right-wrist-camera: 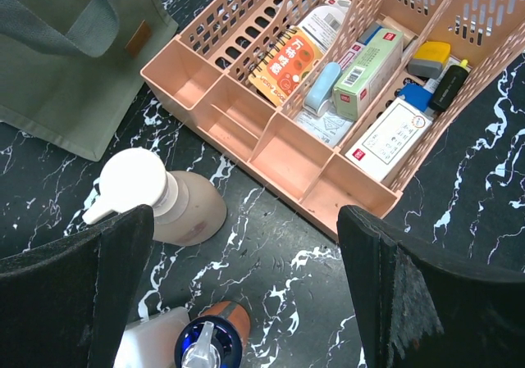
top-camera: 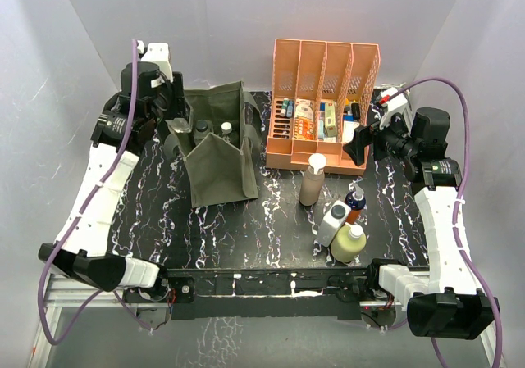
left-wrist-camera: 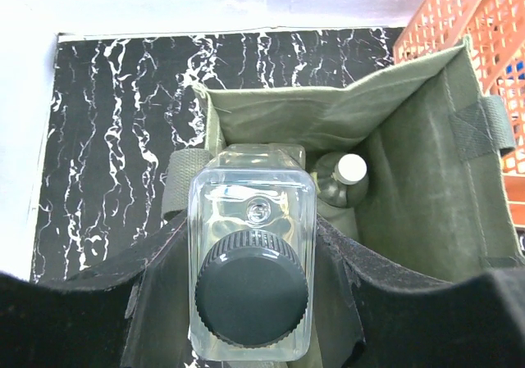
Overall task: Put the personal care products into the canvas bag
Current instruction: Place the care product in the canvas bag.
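Note:
My left gripper (top-camera: 171, 101) is shut on a clear glass bottle with a dark cap (left-wrist-camera: 252, 253) and holds it upright above the open olive-green canvas bag (top-camera: 215, 159), over the bag's left rim. A second bottle with a white cap (left-wrist-camera: 351, 170) stands in the bag (left-wrist-camera: 426, 179). My right gripper (top-camera: 358, 143) is open and empty above the table, in front of the organiser. Below it stand the tall beige bottle (top-camera: 312, 180), the small orange-blue bottle (top-camera: 354, 202), the white grey-capped bottle (top-camera: 332, 223) and the pale yellow bottle (top-camera: 349, 243).
The peach slotted file organiser (top-camera: 321, 106), holding small boxes and tubes, stands at the back right, close to the bag's right side. In the right wrist view the beige bottle (right-wrist-camera: 176, 204) and orange-blue bottle (right-wrist-camera: 215, 339) sit just before the organiser's front edge (right-wrist-camera: 328, 196).

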Robot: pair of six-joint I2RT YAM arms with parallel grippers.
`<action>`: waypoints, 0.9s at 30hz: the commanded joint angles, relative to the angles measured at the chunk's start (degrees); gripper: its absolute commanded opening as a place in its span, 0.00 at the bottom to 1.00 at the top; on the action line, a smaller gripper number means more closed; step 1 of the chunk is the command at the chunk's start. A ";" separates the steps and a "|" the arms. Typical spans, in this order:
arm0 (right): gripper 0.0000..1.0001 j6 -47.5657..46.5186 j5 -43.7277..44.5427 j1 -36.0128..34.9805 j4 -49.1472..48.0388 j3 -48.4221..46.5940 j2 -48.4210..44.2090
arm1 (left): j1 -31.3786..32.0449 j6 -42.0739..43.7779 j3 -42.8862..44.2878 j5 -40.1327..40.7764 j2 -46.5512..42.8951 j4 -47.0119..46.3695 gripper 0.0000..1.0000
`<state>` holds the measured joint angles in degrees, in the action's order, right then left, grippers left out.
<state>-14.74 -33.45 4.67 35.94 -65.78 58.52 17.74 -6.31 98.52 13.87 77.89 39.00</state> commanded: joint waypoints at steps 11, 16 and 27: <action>0.99 0.77 -1.86 0.35 -3.24 -0.41 -0.93 | 0.25 0.79 1.62 4.81 4.56 -11.11 0.00; 0.99 0.49 -1.61 0.35 -3.18 -0.01 -1.40 | 3.80 5.79 3.60 8.61 7.93 -9.22 0.00; 0.99 -0.02 -1.45 0.35 -3.09 0.30 -1.90 | 5.73 6.74 3.23 10.37 8.37 -10.65 0.00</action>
<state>-14.66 -34.48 4.67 35.81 -65.78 58.37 23.20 -1.13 97.71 21.08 89.19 35.92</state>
